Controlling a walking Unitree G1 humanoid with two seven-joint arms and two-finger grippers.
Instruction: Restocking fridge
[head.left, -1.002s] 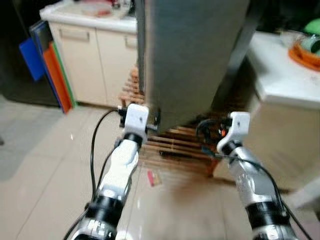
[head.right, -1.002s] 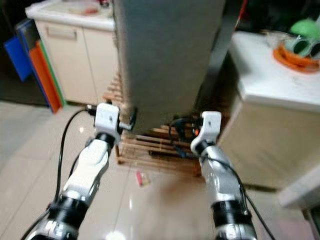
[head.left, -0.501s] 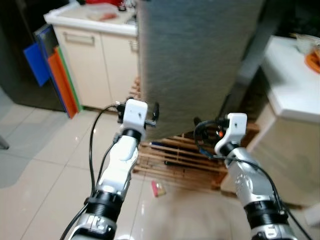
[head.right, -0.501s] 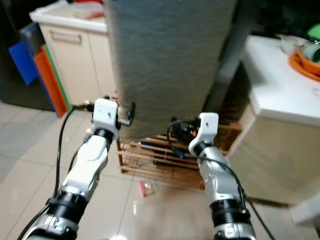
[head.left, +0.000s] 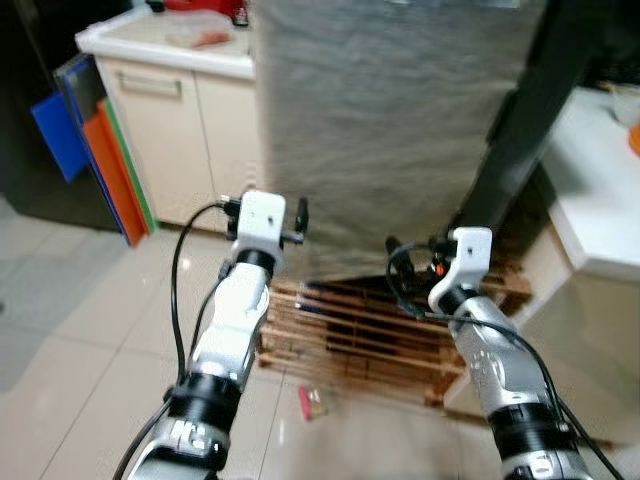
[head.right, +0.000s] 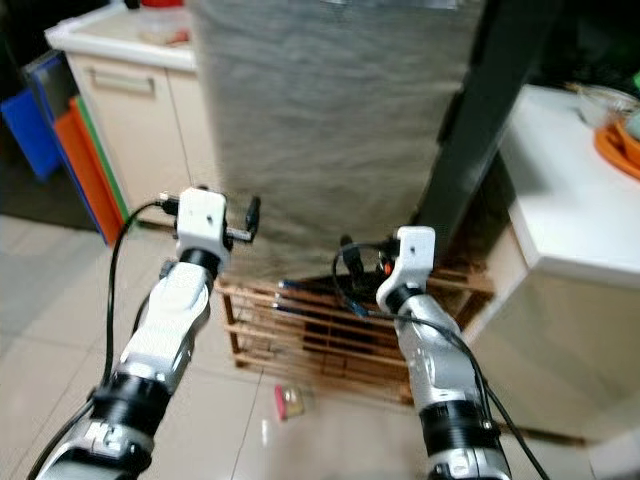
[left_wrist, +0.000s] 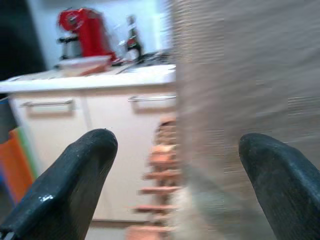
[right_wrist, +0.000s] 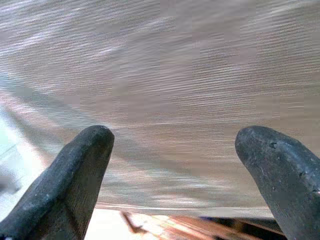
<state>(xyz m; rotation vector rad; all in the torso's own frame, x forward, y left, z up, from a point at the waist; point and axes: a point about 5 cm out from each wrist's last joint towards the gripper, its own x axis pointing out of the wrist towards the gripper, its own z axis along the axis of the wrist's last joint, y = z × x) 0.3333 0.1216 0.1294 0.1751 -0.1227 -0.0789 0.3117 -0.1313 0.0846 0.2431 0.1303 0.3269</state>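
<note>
A tall grey fridge panel stands straight ahead, blurred by motion. Both arms are raised toward its lower part. My left gripper is open and empty at the panel's left edge, with the edge running between its fingers. My right gripper is open too, facing the grey surface close up, with nothing held. In the left eye view the left wrist and the right wrist sit just before the panel's bottom edge.
A slatted wooden rack lies on the floor under the panel, with a small pink packet on the tiles before it. Cream cabinets with a red machine stand left, beside blue and orange boards. A white counter stands right.
The whole view has shifted and the grey panel now looms larger. Both arms keep the same raised pose; the left gripper sits nearer the panel's left edge.
</note>
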